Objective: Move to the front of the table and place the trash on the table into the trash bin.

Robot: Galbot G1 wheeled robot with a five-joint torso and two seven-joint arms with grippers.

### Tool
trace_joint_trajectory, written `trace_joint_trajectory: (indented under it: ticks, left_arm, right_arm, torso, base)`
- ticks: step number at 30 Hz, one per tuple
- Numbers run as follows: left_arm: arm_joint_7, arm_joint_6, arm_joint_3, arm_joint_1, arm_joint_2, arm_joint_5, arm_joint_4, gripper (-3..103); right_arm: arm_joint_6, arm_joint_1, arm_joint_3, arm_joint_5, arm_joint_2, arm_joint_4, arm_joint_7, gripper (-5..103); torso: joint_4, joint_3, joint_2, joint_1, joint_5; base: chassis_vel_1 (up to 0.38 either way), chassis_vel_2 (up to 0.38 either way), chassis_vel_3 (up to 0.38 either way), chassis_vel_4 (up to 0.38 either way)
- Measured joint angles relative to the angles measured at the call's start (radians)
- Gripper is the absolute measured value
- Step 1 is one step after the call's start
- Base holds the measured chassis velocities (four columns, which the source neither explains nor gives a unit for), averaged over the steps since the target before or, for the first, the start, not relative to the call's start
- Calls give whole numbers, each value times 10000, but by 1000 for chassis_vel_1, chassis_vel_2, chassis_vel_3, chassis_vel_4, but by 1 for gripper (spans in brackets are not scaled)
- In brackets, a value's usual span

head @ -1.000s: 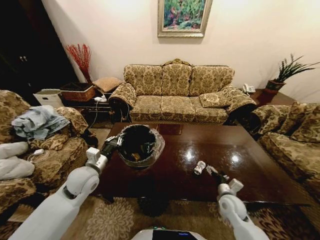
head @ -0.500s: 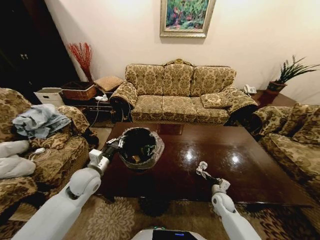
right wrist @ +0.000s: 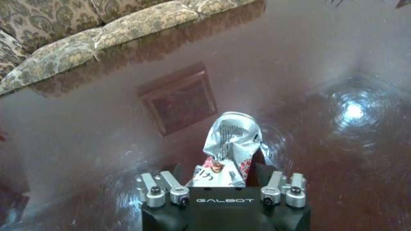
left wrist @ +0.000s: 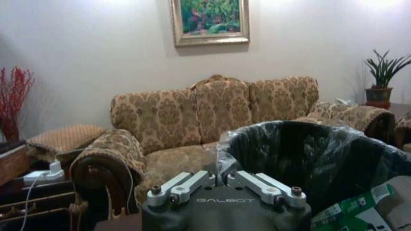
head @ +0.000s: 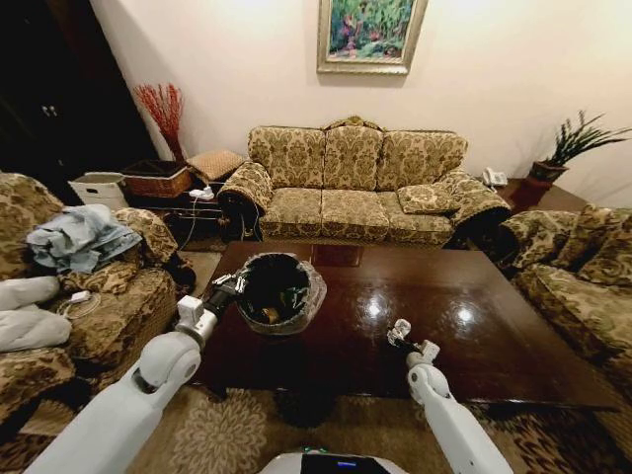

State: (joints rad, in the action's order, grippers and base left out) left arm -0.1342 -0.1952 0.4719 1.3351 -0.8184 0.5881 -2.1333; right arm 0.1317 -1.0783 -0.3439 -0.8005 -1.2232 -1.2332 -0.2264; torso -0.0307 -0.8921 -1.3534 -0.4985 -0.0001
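The dark glossy table (head: pixel 494 326) lies before me. My left gripper (head: pixel 229 288) is shut on the left rim of the black trash bin (head: pixel 281 291) and holds it over the table's left part. In the left wrist view the left gripper (left wrist: pixel 222 179) clamps the liner-covered trash bin (left wrist: pixel 301 149), which has a green item (left wrist: pixel 353 211) inside. My right gripper (head: pixel 400 336) is closing on a crushed silver-white can (head: pixel 401 327), a piece of trash, just above the table's front middle. In the right wrist view the can (right wrist: pixel 232 137) stands between the fingers of the right gripper (right wrist: pixel 224 166), over the table (right wrist: pixel 96 125).
A patterned sofa (head: pixel 351 188) stands behind the table, with armchairs at the left (head: pixel 89 296) and right (head: pixel 583 286). A woven basket (head: pixel 153 181) and a white box (head: pixel 97 188) sit at the back left. A potted plant (head: pixel 568 148) is at the back right.
A second ago the can lay on the table ahead of the right gripper. The gripper has since come down around it and is now closing. The left arm and bin have held still.
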Motion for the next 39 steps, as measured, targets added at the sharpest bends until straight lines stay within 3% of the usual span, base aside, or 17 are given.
trace_joint_trajectory:
  ticks: [1,4,6,9,21,26,27,29,31,34,39]
  left_arm:
    - [0,0,0,0,0,0,0,4]
    - [-7,128,-20,-25,-3,8,42,4]
    - [-7,137,-19,-25,-6,10,42,4]
    - [-4,231,-3,5,5,13,55,4]
    - [-6,362,16,14,35,16,92,4]
    - [7,363,89,45,99,9,122,4]
    - [28,363,167,97,134,-10,160,4]
    - [41,363,180,106,146,-20,184,4]
    - [103,362,127,53,163,-64,306,4]
    - [202,361,22,34,162,-122,333,4]
    - [569,282,-220,299,157,-390,15,4]
  right_arm:
    - [0,0,0,0,0,0,0,78]
    - [116,46,29,5,-61,53,-15,61]
    - [163,44,50,-54,-50,55,-7,61]
    - [203,26,74,-205,12,49,87,47]
    - [236,-278,-70,-604,150,-379,74,44]
    - [96,-1145,-440,-767,368,-2492,148,44]
    - [-180,-1591,-550,-674,502,-3880,439,44]
    - [-278,-1743,-578,-651,552,-4407,586,44]
    - [-562,-2202,-608,-598,778,-6868,1058,44]
    - [-684,-2258,-474,-544,865,-8156,1334,44]
    - [-749,-1982,516,-26,1048,-10468,2769,44]
  torso:
    - [0,0,0,0,0]
    - [0,0,0,0,2]
    - [0,0,0,0,0]
    - [1,2,-2,1,-5]
    - [1,-1,-1,1,8]
    - [3,0,-2,1,3]
    - [4,0,-2,1,0]
    - [1,0,-2,1,1]
    - [-1,1,-2,1,-4]
    - [2,2,-2,1,-5]
    - [0,2,-2,1,-1]
  base:
    - [0,0,0,0]
    - [0,0,0,0]
    - [0,0,0,0]
    - [0,0,0,0]
    - [0,0,0,0]
    - [0,0,0,0]
    - [0,0,0,0]
    - [0,0,0,0]
    - [0,0,0,0]
    - [0,0,0,0]
    - [0,0,0,0]
